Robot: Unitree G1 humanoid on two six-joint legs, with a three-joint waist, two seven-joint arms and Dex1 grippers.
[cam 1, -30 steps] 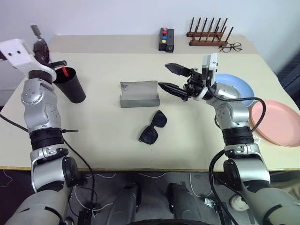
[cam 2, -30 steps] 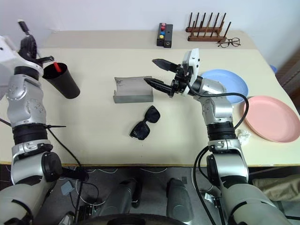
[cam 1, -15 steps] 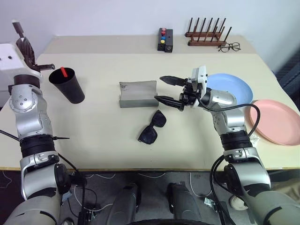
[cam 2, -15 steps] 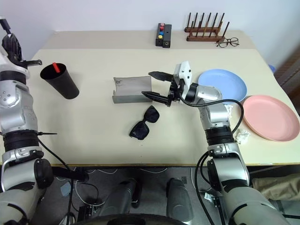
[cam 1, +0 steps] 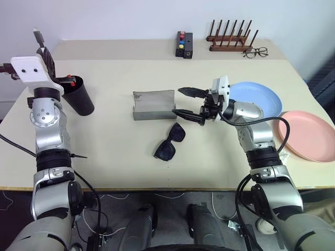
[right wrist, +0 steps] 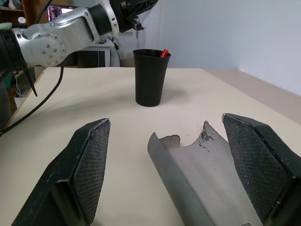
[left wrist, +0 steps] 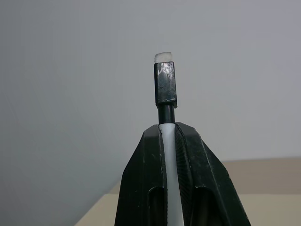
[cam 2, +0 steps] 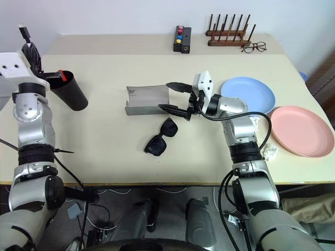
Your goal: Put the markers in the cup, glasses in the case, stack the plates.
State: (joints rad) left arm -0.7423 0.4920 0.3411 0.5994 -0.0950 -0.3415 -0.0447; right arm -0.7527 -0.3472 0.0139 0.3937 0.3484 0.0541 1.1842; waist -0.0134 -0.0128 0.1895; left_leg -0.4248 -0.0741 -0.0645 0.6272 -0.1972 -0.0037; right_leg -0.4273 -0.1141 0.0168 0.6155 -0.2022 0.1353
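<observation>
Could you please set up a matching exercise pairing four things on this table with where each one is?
Things:
1. cup
2. sunglasses
3. pink plate
4. clear spectacles

Places:
A. beside the wooden rack
B. in front of the open case
C. by the table's right edge
D. by the left gripper, red marker inside

Pairs: 1-D, 2-B, 3-C, 4-A

A cream worktop (cam 1: 115, 151) fills the middle of the frame, with a darker, greyish-tan strip along its far edge under a plain pale wall (cam 1: 131, 18) across the top. Below the near edge, dark floor (cam 2: 172, 196) with loose cables (cam 1: 104, 201) shows along the bottom. At the upper left of the right wrist view a lit screen (right wrist: 59, 10) and dark shelving (right wrist: 14, 9) stand behind the worktop.
</observation>
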